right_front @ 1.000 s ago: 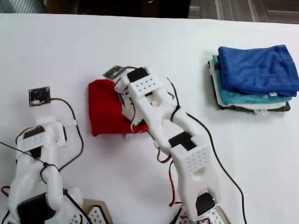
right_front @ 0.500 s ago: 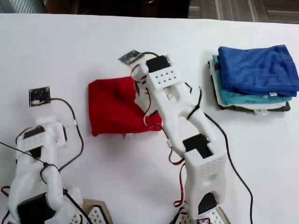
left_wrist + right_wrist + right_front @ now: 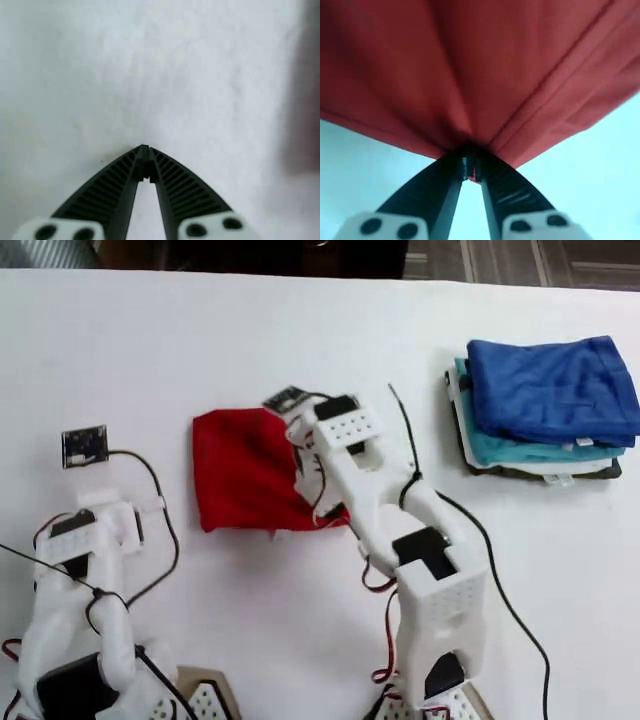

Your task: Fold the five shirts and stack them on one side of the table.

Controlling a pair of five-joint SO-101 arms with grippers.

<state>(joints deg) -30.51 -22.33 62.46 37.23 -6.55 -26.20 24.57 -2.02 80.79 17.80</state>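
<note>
Well apart from the stack (image 3: 545,405) of folded shirts, out toward the middle of the table (image 3: 300,330), lies the red shirt (image 3: 240,475), and that is the piece I am working. It looks folded down to a rough rectangle, with my right arm (image 3: 430,580) lying across its side nearest the stack. My right gripper (image 3: 469,161) has its jaws pinched tight on a fold of the red cloth, which gathers into creases at the tips. My left gripper (image 3: 144,161) is closed too, tips meeting with nothing between them. It hangs over bare table on the far side of the red shirt from the stack.

I judge this to be the last step: getting the red shirt over to the stack. The next move calls for a firm pinch, enough lift that the folds do not drag open, and a square landing on the blue shirt (image 3: 550,385). A hold at one edge may let the bundle fall open on the way.

Counting: one red shirt loose and one stack. In the stack I make out the blue shirt on top, a teal shirt (image 3: 500,448) beneath it and a dark shirt (image 3: 520,472) at the bottom, so three for certain. White slivers at its edges may be a fourth; I cannot tell. Two arms, two grippers.
</note>
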